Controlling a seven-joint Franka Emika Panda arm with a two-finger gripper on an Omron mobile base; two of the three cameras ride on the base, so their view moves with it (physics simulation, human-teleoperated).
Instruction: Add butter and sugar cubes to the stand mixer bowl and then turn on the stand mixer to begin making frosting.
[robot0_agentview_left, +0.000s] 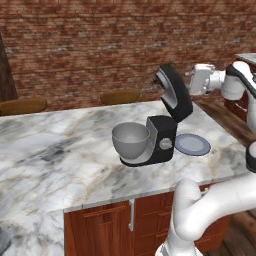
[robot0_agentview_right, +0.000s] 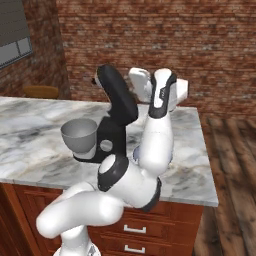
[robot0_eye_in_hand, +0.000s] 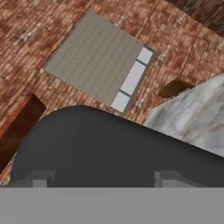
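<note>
Here the stand mixer stands on the marble counter, with its black head tilted up and back. The stand mixer bowl sits at the front of the machine, on its base, and in the left base view it looks empty inside. Just beside the mixer, on the side away from the bowl, a flat grey-blue plate lies on the counter; I cannot see butter or sugar cubes on it. The gripper is up at the raised head, close behind its top end. In the hand view the two fingertips stand well apart at either side of the dark rounded head, which lies right in front of them; whether they touch it I cannot tell. Behind the counter there is a brick wall.
</note>
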